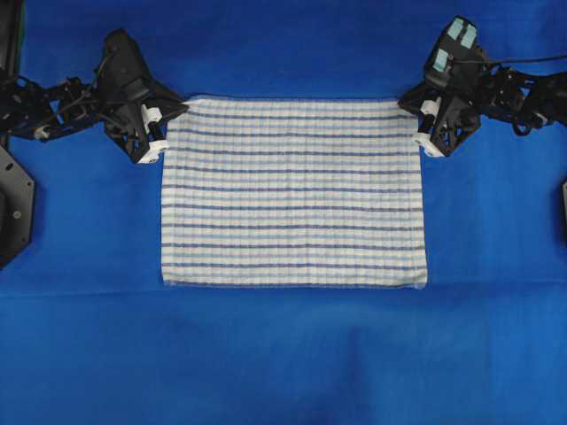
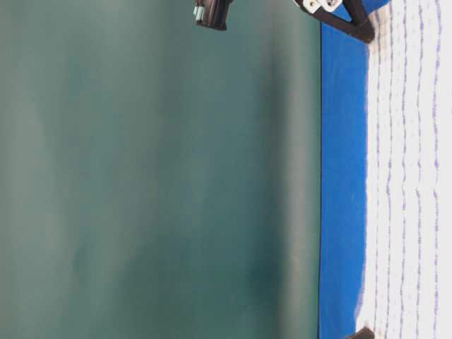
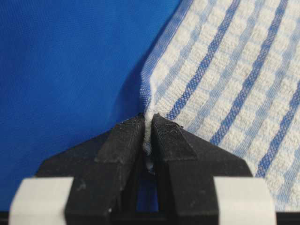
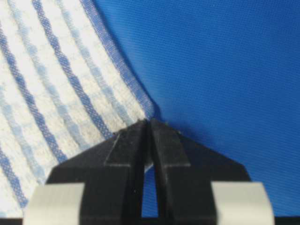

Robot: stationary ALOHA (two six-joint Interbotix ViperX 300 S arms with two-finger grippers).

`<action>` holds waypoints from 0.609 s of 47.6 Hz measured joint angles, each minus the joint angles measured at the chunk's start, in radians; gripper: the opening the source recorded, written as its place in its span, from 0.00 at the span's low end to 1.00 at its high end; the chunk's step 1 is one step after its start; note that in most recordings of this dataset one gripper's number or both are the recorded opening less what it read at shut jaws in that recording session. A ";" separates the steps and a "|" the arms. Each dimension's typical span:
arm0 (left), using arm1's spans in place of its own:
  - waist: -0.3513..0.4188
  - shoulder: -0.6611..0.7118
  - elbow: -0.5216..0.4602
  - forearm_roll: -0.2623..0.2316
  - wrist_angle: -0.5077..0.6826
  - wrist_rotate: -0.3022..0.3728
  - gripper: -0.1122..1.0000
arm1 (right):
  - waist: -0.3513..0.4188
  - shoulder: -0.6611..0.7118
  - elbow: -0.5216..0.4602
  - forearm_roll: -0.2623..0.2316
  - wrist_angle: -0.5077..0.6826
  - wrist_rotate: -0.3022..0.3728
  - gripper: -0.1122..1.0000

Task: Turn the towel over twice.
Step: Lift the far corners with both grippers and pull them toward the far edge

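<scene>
We see the towel [image 1: 292, 190] flat on the blue worktop [image 1: 283, 354], long axis running from arm to arm. The left hand [image 1: 174, 115] and right hand [image 1: 408, 104] each pinch a far corner; the cloth extends away toward the near edge.

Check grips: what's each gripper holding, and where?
Left gripper pinches the towel at one far corner; right gripper pinches the other.

A plain dark-green wall [image 2: 155, 176] is seen behind the surface, which is covered by a smooth solid-blue cloth [image 1: 283, 354], evenly lit.
</scene>
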 measured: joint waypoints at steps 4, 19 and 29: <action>0.003 -0.035 -0.008 0.000 0.014 0.000 0.13 | -0.028 -0.031 -0.006 0.000 0.002 -0.006 0.14; 0.051 -0.222 -0.071 0.000 0.097 0.008 0.13 | -0.126 -0.199 -0.058 -0.014 0.123 -0.078 0.14; 0.083 -0.336 -0.123 0.000 0.121 0.041 0.13 | -0.167 -0.308 -0.124 -0.015 0.213 -0.141 0.14</action>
